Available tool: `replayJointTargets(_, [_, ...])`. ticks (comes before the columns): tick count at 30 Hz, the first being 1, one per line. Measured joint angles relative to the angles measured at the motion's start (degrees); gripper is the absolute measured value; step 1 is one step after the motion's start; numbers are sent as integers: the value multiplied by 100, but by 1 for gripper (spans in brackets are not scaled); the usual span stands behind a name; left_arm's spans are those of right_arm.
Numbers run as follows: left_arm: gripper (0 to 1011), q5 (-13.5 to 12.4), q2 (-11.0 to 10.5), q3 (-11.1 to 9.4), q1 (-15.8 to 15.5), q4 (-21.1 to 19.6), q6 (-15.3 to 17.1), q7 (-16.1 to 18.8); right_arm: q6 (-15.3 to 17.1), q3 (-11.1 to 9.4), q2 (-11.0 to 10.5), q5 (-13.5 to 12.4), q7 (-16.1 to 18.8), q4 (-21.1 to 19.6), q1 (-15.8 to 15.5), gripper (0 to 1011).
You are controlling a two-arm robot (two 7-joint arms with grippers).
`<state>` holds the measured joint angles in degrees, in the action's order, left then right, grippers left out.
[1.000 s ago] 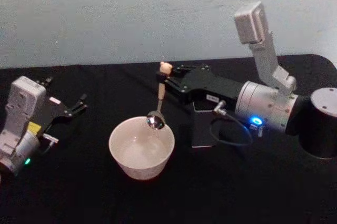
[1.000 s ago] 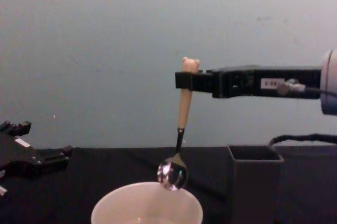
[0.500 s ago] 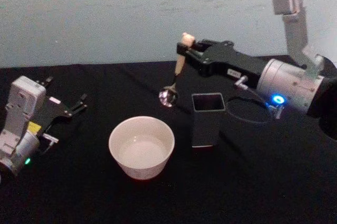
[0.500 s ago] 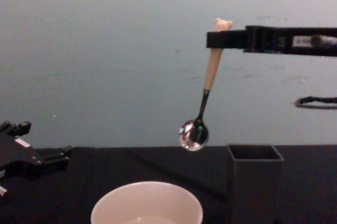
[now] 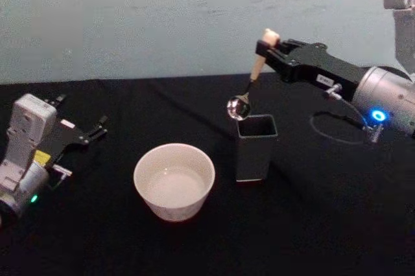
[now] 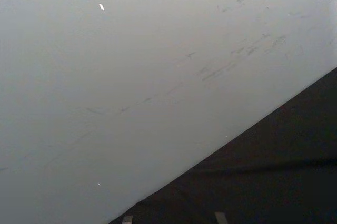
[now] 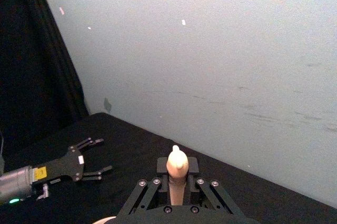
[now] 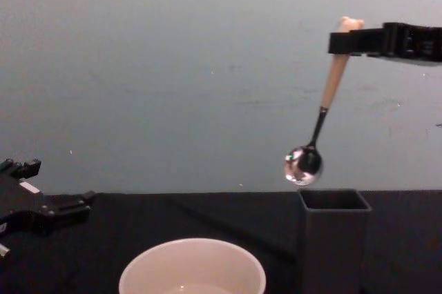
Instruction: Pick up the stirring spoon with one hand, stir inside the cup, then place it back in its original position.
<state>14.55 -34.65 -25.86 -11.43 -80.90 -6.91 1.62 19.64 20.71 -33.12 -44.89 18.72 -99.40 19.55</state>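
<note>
My right gripper is shut on the beige handle of the stirring spoon, just under its tiny bear head. The spoon hangs tilted, its shiny bowl just above the near-left rim of the dark grey square holder, the original position. The cream-white cup stands to the holder's left, apart from the spoon; it also appears in the chest view. My left gripper rests open at the table's left, away from everything.
A black cloth covers the table, with a pale wall behind. A cable loops under the right arm's wrist. The left gripper shows far off in the right wrist view.
My right gripper has carried the spoon up out of the cup and to the right, until its bowl hangs over the holder's rim. The left arm has stayed still.
</note>
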Motion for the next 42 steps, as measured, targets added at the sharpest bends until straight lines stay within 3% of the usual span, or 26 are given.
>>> replayJointTargets(13, [1001, 0, 0, 0, 0, 0, 0, 0, -113, -114, -346, -265, -64, -126, -187, 210])
replayJointTargets(22, [1001, 0, 0, 0, 0, 0, 0, 0, -243, 36, -523, -273, 2, -99, -228, 210])
replayJointTargets(42, [1001, 0, 0, 0, 0, 0, 0, 0, -272, 395, -395, 43, 46, 301, -127, 210])
